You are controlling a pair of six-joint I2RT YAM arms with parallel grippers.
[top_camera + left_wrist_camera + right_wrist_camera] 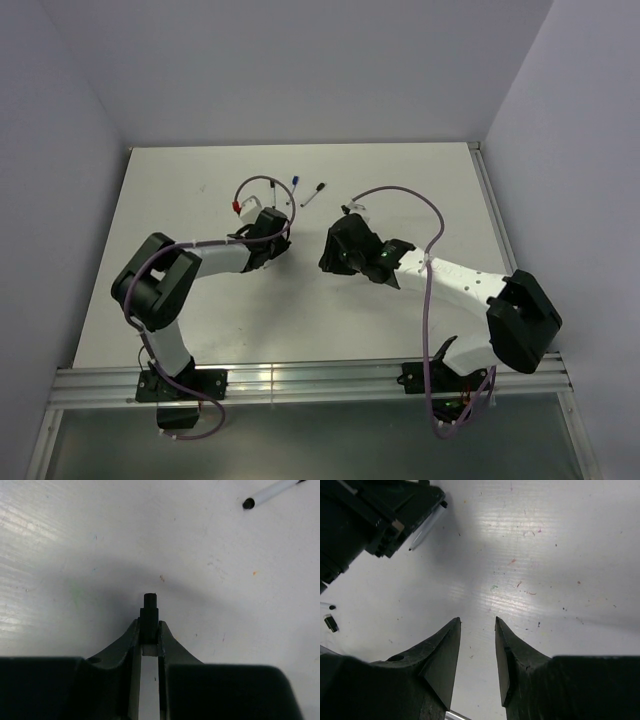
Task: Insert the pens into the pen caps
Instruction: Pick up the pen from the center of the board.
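Black stepped piece [149, 611], whether pen end or cap not tellable, clenched between narrowly parted left fingers [169, 641] above white counter [75, 555]. Right fingers [445, 650] released, moderately apart, gripping nothing, over counter. Farther out, white pen [274, 490] lying flat, well apart.

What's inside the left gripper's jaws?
A pen: its black end sticks out past the tips of the left gripper, and its white barrel runs back between them. Its rear end is hidden under the gripper body.
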